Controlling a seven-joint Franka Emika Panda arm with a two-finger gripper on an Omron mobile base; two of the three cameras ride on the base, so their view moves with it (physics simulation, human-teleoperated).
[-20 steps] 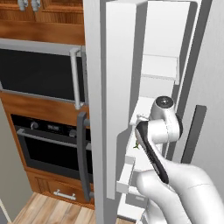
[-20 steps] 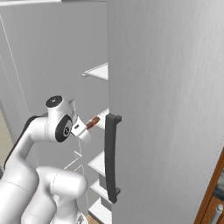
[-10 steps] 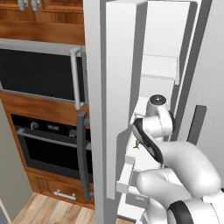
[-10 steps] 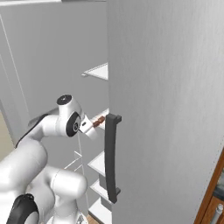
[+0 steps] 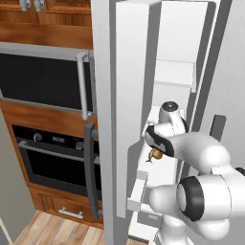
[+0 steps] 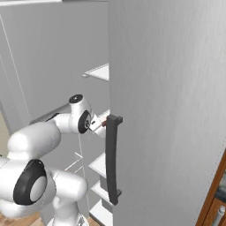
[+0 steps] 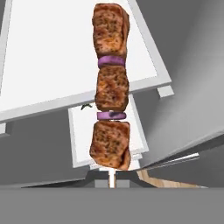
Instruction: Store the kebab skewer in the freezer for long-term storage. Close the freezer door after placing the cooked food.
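Observation:
My gripper (image 5: pixel 154 147) reaches into the open freezer (image 5: pixel 174 76) and is shut on the kebab skewer (image 7: pixel 111 87) at its bare stick end. In the hand view the skewer points away from me, with three brown meat chunks and purple onion slices. It hangs above a white shelf (image 7: pixel 52 57), not touching it. From the left base the kebab skewer (image 5: pixel 156 154) is hidden by the hand, over a middle shelf. From the right base the gripper (image 6: pixel 96 125) and a bit of the kebab skewer (image 6: pixel 101 124) sit just left of the fridge door handle. The freezer door (image 5: pixel 103 95) stands wide open.
The closed plain fridge door (image 6: pixel 167 110) with its dark bar handle (image 6: pixel 112 163) stands close on the right of the arm. Left of the freezer door are a black microwave (image 5: pixel 40 76) and a wall oven (image 5: pixel 52 160). More white shelves (image 7: pixel 103 140) lie lower in the compartment.
The arm has folded and swung its forearm up while the hand pushed the held skewer a little deeper between the shelves. The gripper stayed shut.

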